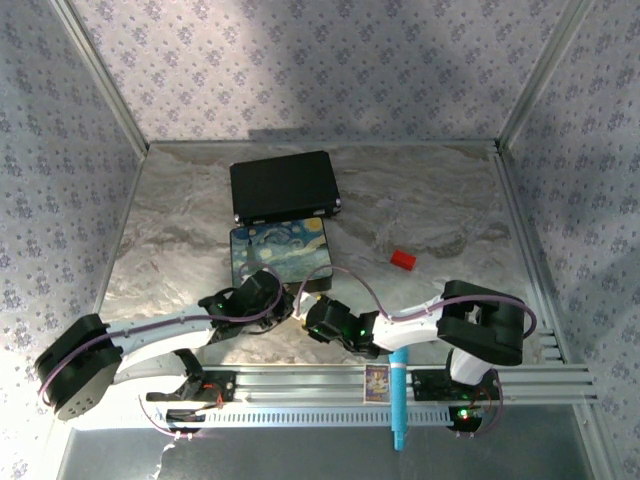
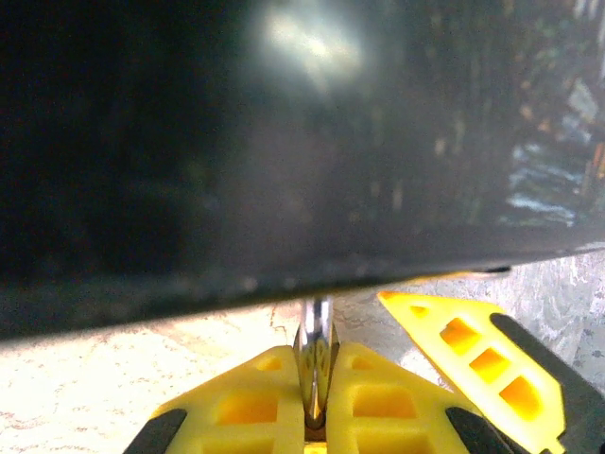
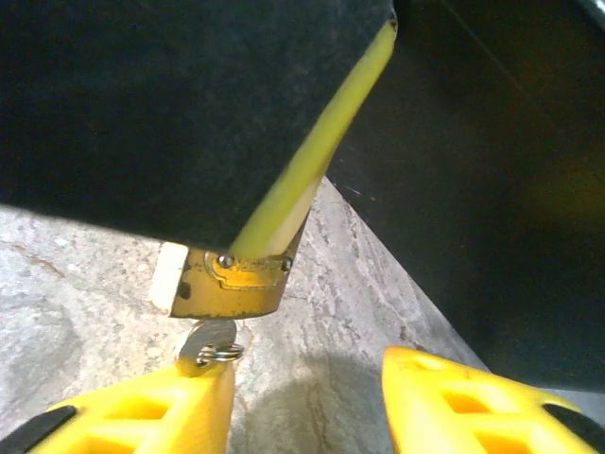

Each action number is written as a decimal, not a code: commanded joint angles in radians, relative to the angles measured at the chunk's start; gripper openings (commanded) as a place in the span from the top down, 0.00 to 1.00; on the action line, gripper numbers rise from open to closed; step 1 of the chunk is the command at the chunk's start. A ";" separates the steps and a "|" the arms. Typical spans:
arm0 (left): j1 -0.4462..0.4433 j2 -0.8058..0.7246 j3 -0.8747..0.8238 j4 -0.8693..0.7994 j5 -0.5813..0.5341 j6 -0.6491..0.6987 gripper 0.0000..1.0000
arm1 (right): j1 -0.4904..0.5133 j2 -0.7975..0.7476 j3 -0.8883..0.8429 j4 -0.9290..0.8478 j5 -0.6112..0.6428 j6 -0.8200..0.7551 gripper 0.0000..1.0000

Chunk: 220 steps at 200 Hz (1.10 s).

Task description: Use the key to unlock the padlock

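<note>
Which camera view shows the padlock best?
The right wrist view: the padlock is close and sharp, a brass body with the key at its lower end. The left wrist view gives a thin silvery piece clamped in the left fingers, possibly its shackle. From the top external view it is too small to tell.

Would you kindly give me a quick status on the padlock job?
Left gripper shut on padlock. Right gripper open, finger beside key, which sits in padlock's underside. Painted box close behind, crowding the work.
</note>
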 commanded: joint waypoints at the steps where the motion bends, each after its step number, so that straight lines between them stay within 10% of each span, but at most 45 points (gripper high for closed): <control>1: -0.017 0.024 0.028 0.038 0.058 -0.038 1.00 | 0.025 0.008 0.018 0.075 -0.010 0.023 0.51; 141: -0.063 0.030 0.016 0.069 0.059 -0.052 1.00 | -0.110 -0.090 -0.056 0.164 -0.308 0.108 0.92; 185: -0.065 0.018 0.015 0.062 0.070 -0.046 1.00 | -0.220 -0.167 -0.144 0.201 -0.472 0.186 0.91; 220: -0.066 0.011 0.015 0.069 0.073 -0.048 1.00 | -0.190 -0.171 -0.118 0.123 -0.350 0.152 0.64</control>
